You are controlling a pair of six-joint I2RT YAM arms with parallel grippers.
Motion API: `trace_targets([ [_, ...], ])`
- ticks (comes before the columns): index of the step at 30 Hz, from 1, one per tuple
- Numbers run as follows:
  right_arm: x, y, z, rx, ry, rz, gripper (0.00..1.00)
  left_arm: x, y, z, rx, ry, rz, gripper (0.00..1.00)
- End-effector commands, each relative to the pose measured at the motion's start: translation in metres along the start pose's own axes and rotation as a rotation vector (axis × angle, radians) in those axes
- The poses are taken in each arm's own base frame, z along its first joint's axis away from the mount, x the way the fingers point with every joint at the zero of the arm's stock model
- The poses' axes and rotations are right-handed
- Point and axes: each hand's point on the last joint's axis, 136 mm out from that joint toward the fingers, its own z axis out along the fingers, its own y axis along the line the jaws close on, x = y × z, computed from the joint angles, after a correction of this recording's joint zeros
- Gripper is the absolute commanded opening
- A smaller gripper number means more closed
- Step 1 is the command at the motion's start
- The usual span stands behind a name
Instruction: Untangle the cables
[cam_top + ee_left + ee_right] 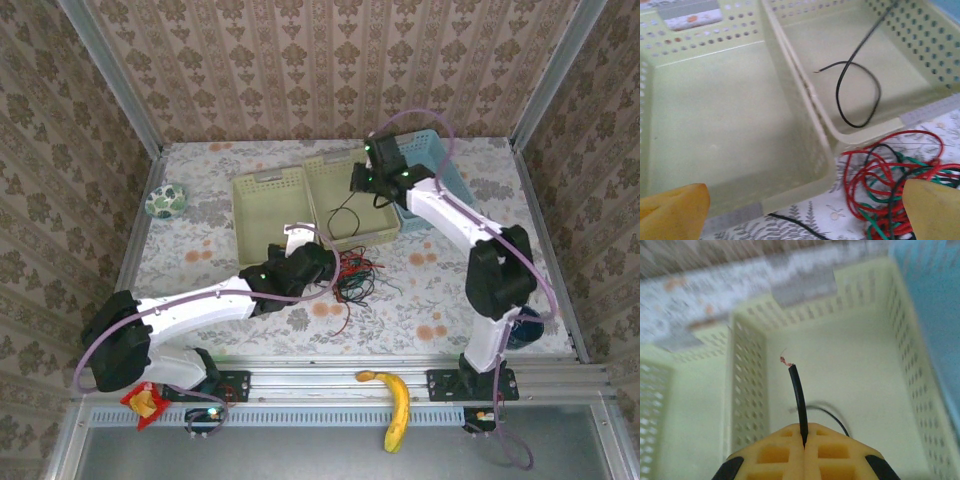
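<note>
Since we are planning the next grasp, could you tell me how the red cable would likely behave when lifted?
The red cable is probably floppy: it lies in loose loops. It looks thin, so likely light and slippery. Tangled with the green cable, it would probably drag that along.

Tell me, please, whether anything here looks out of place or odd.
A banana lies on the metal rail in front of the table, unrelated to this job. The black cable pinched in the right claw ends in frayed bare copper.

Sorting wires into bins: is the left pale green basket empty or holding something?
Empty: the left basket has a bare floor in the left wrist view; the black cable lies in the right basket.
</note>
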Motion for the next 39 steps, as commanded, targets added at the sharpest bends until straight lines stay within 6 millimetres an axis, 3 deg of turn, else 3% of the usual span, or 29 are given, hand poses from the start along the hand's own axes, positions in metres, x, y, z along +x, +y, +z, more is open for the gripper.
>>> trace_targets([
  [1, 0.03, -0.031, 0.021, 0.149, 0.12, -0.032, 0.0, 0.002, 0.024, -0.004, -0.106, -0.009, -0.022, 1.0],
  [5, 0.048, -0.038, 0.044, 0.173, 0.178, -0.033, 0.0, 0.0, 0.019, -0.004, -0.078, -0.008, -0.019, 1.0],
  [9, 0.059, -0.037, 0.053, 0.154, 0.216, -0.023, 0.0, 0.0, 0.011, -0.002, -0.05, -0.005, -0.006, 0.99],
  [10, 0.059, -0.037, 0.053, 0.15, 0.218, -0.022, 0.02, -0.002, 0.01, -0.002, -0.045, -0.006, -0.001, 0.99],
  [12, 0.056, -0.035, 0.05, 0.14, 0.211, -0.025, 0.2, -0.004, 0.008, -0.002, -0.042, -0.01, 0.001, 0.99],
  [14, 0.044, -0.033, 0.041, 0.138, 0.172, -0.027, 0.39, -0.008, 0.005, -0.003, -0.034, -0.019, 0.001, 1.0],
  [17, 0.021, -0.031, 0.019, 0.137, 0.076, -0.03, 0.5, -0.011, 0.0, -0.001, -0.017, -0.025, 0.011, 1.0],
  [21, 0.001, -0.036, -0.013, 0.167, -0.02, -0.027, 0.56, -0.011, -0.007, 0.004, -0.002, -0.013, 0.038, 1.0],
  [24, 0.002, -0.041, -0.036, 0.168, -0.05, -0.021, 0.56, -0.008, -0.019, 0.008, 0.034, 0.007, 0.065, 1.0],
  [26, 0.018, -0.042, -0.048, 0.135, -0.033, -0.011, 0.56, -0.007, -0.03, 0.01, 0.073, 0.017, 0.085, 1.0],
  [31, 0.09, -0.047, -0.072, 0.015, 0.079, 0.064, 0.54, 0.002, -0.054, 0.013, 0.143, 0.048, 0.164, 0.99],
  [36, 0.16, -0.032, -0.094, -0.162, 0.222, 0.063, 0.51, 0.015, -0.072, 0.016, 0.219, 0.087, 0.208, 0.97],
  [39, 0.187, -0.024, -0.103, -0.233, 0.279, 0.009, 0.5, 0.022, -0.077, 0.019, 0.239, 0.115, 0.24, 0.96],
])
